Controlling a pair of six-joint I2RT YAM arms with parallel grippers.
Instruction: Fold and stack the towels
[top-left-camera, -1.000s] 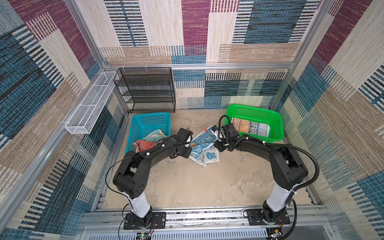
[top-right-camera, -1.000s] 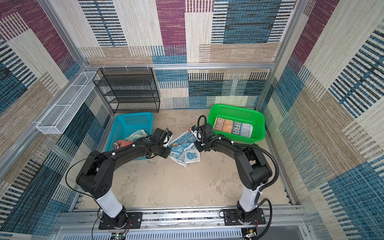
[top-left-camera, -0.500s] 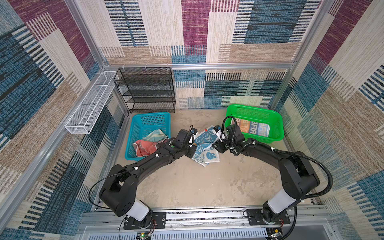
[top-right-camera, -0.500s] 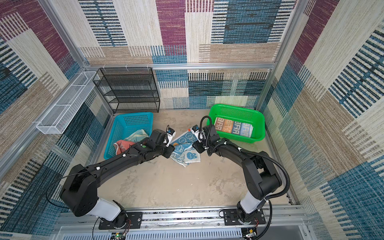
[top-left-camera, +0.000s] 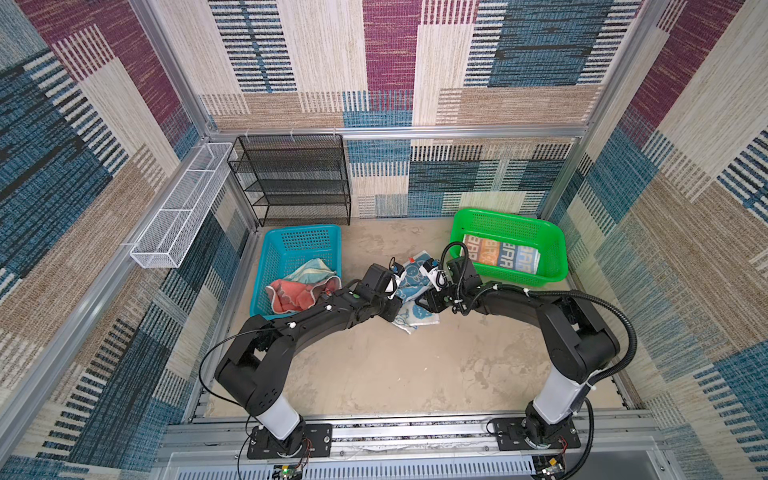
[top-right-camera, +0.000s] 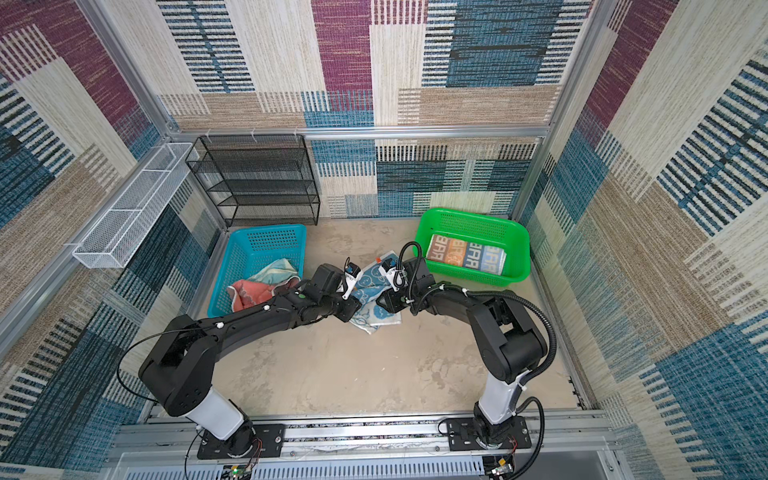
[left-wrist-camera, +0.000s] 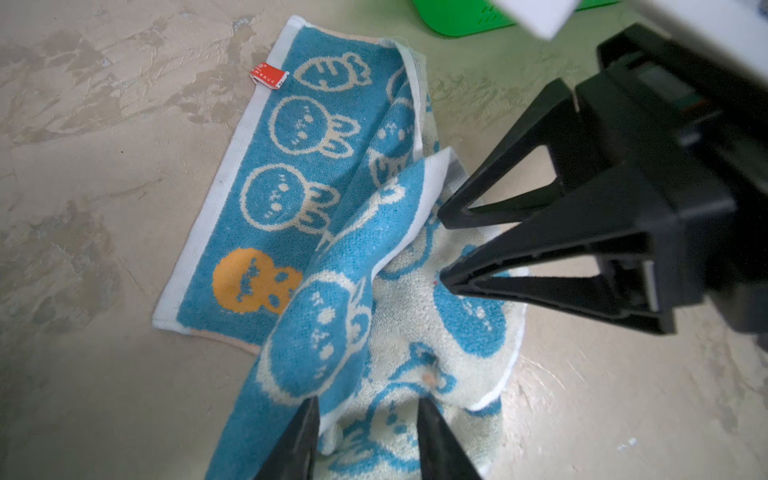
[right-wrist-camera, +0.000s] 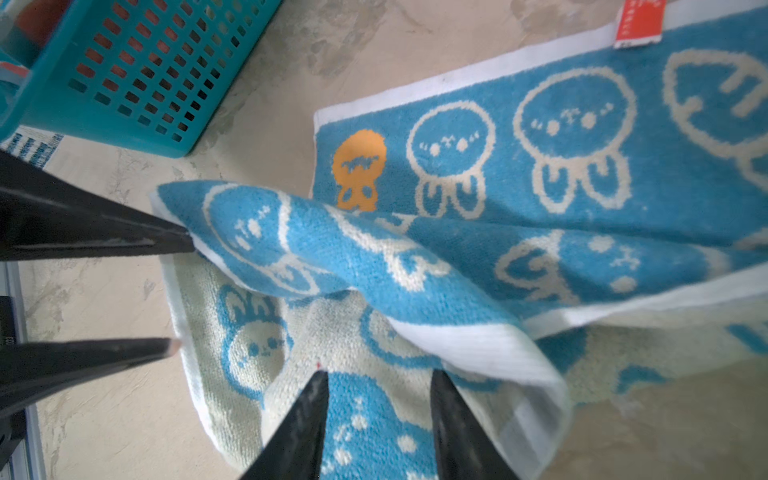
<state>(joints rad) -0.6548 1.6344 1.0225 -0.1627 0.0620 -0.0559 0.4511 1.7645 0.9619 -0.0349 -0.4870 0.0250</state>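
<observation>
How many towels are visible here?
4: orange-and-blue lettered towel in green plastic basket; blue rabbit-print towel crumpled on the table; coral towel and cream towel in blue plastic basket. Others possibly hidden.

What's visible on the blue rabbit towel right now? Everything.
The blue rabbit towel is terry, blue with cream rabbit and carrot outlines, one orange rabbit, a white border and a red tag; its reverse is mostly cream. It lies crumpled, partly folded over itself, on the beige tabletop. The left tool and right tool sit over it, jaws apart; a left finger touches its raised fold.
</observation>
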